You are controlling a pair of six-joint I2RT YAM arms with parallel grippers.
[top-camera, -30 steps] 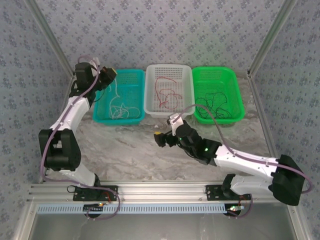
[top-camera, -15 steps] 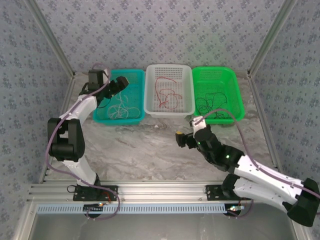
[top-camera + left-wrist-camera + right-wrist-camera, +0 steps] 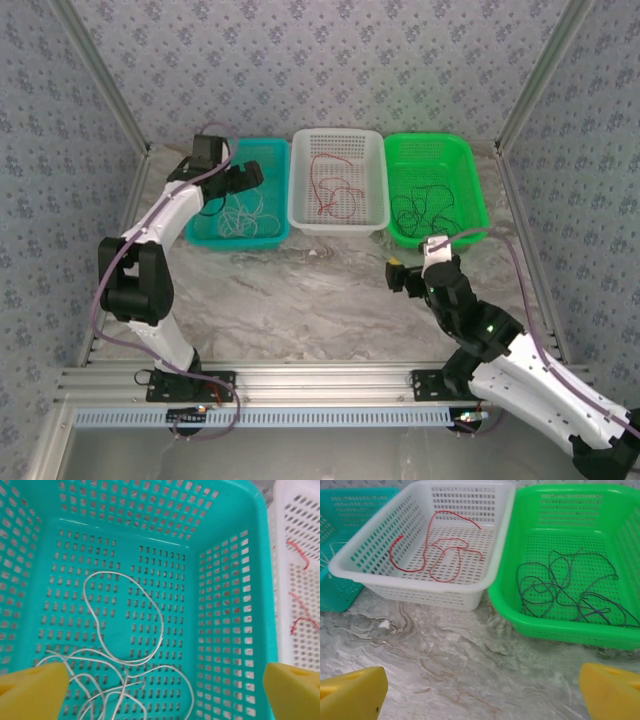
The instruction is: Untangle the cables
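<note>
The right gripper [image 3: 397, 277] has drawn back, jaws spread. The left gripper [image 3: 162, 695] has sprung wide above the thin white wire [image 3: 161, 625] in the teal plastic basket [image 3: 235, 605]. The thin red wire [image 3: 426, 540] and thin black wire [image 3: 555, 587] lie ahead of the right gripper.

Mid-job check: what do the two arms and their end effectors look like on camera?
The left arm and right arm have white shells with black joints, and a thick purple cable loops along each. The left end effector and right end effector are dark, with yellow fingertips. A small green light glows on the right arm.
</note>
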